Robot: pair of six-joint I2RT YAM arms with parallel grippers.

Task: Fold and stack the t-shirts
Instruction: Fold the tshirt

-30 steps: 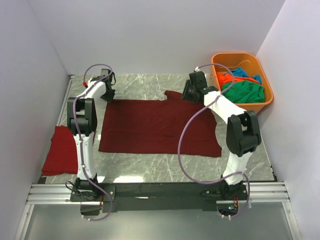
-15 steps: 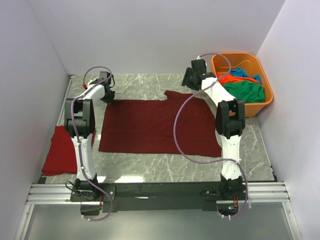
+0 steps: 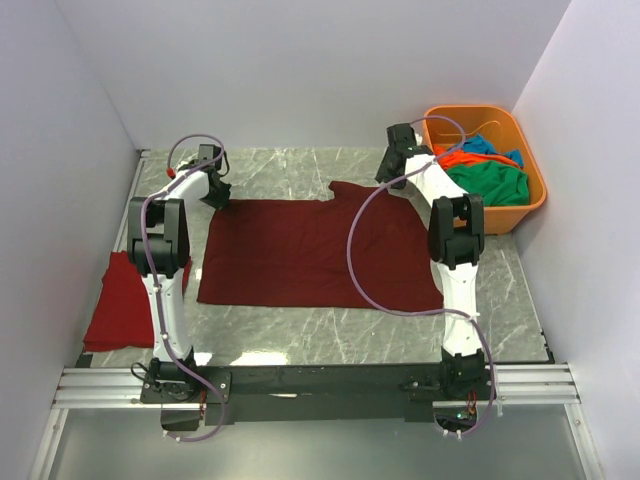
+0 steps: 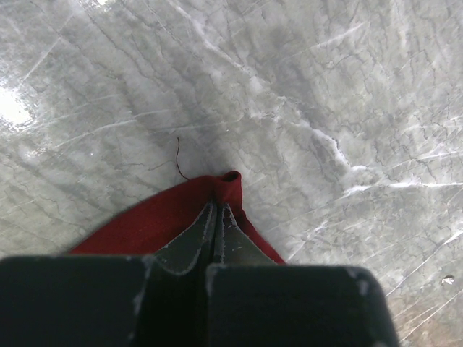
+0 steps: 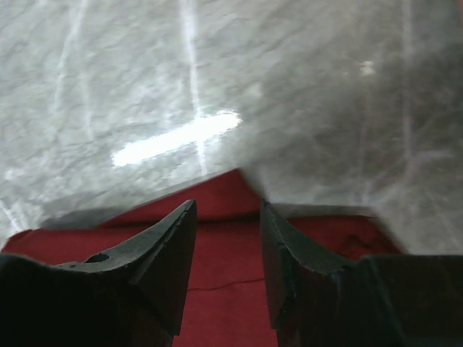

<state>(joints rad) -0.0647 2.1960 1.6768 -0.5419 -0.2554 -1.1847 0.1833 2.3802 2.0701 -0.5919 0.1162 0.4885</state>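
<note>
A dark maroon t-shirt [image 3: 315, 250] lies spread flat in the middle of the table. My left gripper [image 3: 218, 196] is at its far left corner; in the left wrist view the gripper [image 4: 217, 207] is shut on that corner of maroon cloth [image 4: 155, 220]. My right gripper [image 3: 388, 180] is at the shirt's far right corner. In the right wrist view it [image 5: 228, 206] is open, jaws either side of a point of maroon cloth [image 5: 224, 289] and not holding it. A bright red shirt [image 3: 120, 300] lies folded at the left edge.
An orange plastic tub [image 3: 535, 185] stands at the back right with green [image 3: 490, 185], orange [image 3: 462, 158] and blue [image 3: 482, 145] shirts in it. White walls close in the left, back and right sides. Both arms reach to the far side of the marble table [image 3: 290, 170].
My right arm has stretched out and its gripper has shifted back and slightly right at the shirt's far right corner. The left gripper and the shirt have hardly moved.
</note>
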